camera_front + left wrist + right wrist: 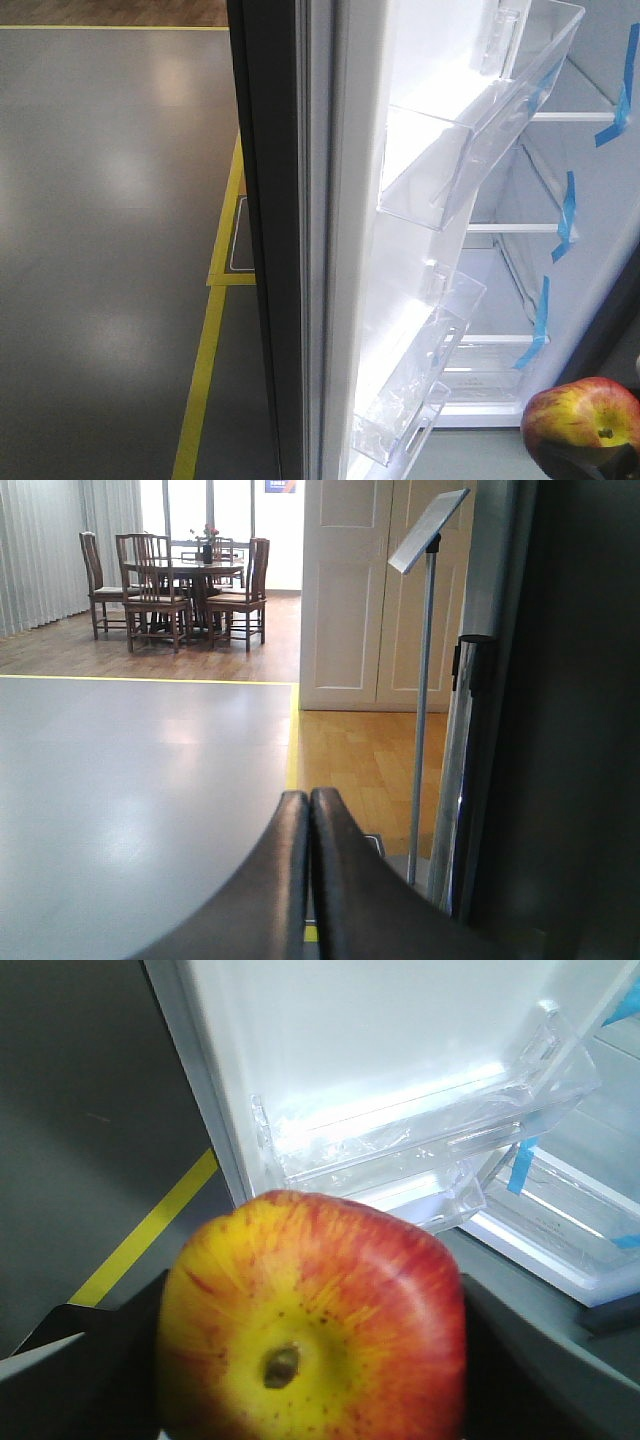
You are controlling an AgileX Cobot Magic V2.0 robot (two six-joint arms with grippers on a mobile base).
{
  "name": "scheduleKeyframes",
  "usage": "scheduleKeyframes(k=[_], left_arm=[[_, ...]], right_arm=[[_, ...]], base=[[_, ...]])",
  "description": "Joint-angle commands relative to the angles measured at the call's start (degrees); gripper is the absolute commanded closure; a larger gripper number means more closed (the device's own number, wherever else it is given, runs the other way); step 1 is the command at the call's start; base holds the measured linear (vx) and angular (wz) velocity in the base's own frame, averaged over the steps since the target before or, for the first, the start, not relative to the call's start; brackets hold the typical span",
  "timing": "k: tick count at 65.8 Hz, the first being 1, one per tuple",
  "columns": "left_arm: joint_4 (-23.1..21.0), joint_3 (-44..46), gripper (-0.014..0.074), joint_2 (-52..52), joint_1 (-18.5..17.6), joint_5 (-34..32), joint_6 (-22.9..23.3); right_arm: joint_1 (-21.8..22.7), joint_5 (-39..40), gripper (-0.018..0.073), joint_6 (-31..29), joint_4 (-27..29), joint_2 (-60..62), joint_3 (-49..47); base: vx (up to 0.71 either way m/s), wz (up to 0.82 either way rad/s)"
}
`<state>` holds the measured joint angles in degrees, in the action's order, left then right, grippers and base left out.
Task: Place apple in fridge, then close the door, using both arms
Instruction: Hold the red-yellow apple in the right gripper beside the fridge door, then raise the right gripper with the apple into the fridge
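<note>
I hold the apple [310, 1320] gripped in my right pincer [592, 466], stem dimple toward the wrist camera, beside the open door [350, 250], low in front of the fridge [600, 230]. My left pincer [309, 880] is closed tight and empty.

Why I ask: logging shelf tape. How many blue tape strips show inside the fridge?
3: upper strip, middle strip, lower strip, down the fridge interior's right side. More may be hidden.

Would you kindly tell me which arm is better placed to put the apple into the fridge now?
The right arm. The right gripper holds the apple, facing the shelves of the open fridge. The left gripper is shut and empty, on the outer side of the door.
</note>
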<state>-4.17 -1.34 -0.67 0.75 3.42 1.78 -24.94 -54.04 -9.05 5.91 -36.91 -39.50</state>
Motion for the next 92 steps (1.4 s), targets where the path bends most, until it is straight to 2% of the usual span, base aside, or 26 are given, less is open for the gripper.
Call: scheduleKeyframes(k=[1, 87, 92], left_arm=[[-0.2, -1.7, 0.0602, -0.9, -0.1, -4.3, 0.5], [-0.2, -1.7, 0.0602, -0.9, -0.1, -4.3, 0.5], [-0.2, -1.7, 0.0602, -0.9, -0.1, -4.3, 0.5]], right_arm=[[0.2, 3.7, 0.0202, -0.2, 0.2, 0.0, -1.6], [0.2, 3.3, 0.0202, 0.2, 0.5, 0.0, -1.6], [0.2, 5.2, 0.0202, 0.2, 0.5, 0.0, -2.1]], base=[[0.02, -0.03], [0.01, -0.02], [0.0, 0.0]])
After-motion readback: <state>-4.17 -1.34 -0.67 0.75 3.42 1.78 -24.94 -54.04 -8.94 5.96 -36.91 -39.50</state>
